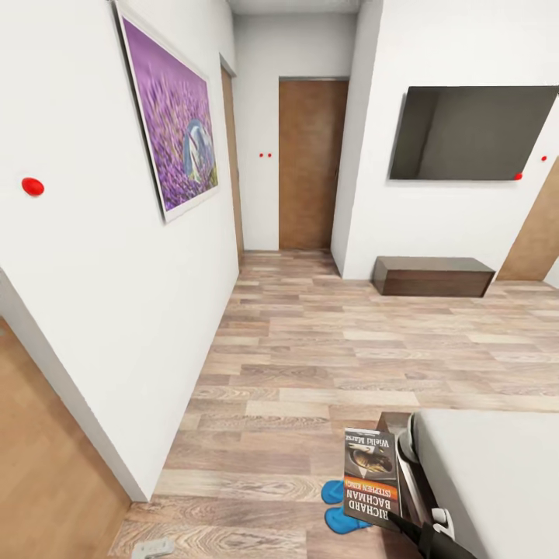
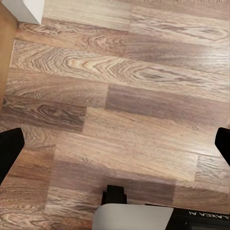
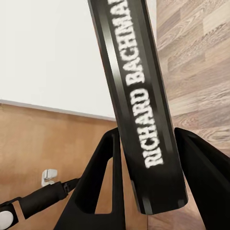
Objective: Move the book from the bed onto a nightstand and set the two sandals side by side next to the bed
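Observation:
My right gripper (image 1: 405, 524) is shut on the book (image 1: 371, 477), holding it flat above the floor beside the bed (image 1: 489, 481). In the right wrist view the dark spine reading "Richard Bachman" (image 3: 139, 105) sits clamped between the two black fingers (image 3: 103, 182). The two blue sandals (image 1: 338, 505) lie on the floor by the bed's corner, partly hidden behind the book. My left gripper (image 2: 115, 146) hangs open over bare wood planks, with nothing between its fingertips (image 2: 9, 148). The nightstand is out of view.
A white wall with the lavender picture (image 1: 175, 116) runs along the left. Ahead is open plank floor (image 1: 326, 349), a low dark sideboard (image 1: 431, 276) under a wall TV (image 1: 473, 132), and a brown door (image 1: 310, 163) down a corridor.

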### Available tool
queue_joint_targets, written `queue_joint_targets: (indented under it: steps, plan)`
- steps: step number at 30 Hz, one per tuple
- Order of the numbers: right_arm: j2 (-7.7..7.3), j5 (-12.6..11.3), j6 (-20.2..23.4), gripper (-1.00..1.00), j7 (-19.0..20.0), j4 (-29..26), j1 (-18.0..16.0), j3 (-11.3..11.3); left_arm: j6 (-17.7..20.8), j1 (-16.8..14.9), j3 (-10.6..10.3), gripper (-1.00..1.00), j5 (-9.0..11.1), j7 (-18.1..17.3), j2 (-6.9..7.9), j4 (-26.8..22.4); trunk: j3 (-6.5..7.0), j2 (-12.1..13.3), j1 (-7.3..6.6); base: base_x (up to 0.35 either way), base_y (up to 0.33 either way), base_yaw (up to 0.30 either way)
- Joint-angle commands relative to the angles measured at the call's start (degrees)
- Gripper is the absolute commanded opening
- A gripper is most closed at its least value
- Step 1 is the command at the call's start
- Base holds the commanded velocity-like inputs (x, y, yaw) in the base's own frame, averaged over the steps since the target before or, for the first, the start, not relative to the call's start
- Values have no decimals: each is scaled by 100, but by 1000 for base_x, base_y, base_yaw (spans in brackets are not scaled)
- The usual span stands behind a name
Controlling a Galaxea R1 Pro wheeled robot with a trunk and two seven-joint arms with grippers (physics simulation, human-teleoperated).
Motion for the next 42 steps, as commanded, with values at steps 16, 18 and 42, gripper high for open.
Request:
queue_joint_targets:
  steps: [16,18,42]
  plan:
    - [-1,-28,57,-100,15,1,-6,8,-16,-5,33,100,37,-27,-8,8,141,-6,1,0,0,0]
    - [-1,-28,57,-100,14,1,-5,8,-16,-5,33,100,37,-27,-8,8,159,-6,1,0,0,0]
    - [-1,-28,57,-100,14,1,-5,8,-18,-5,33,100,37,-27,-8,8,382,-6,1,0,0,0]
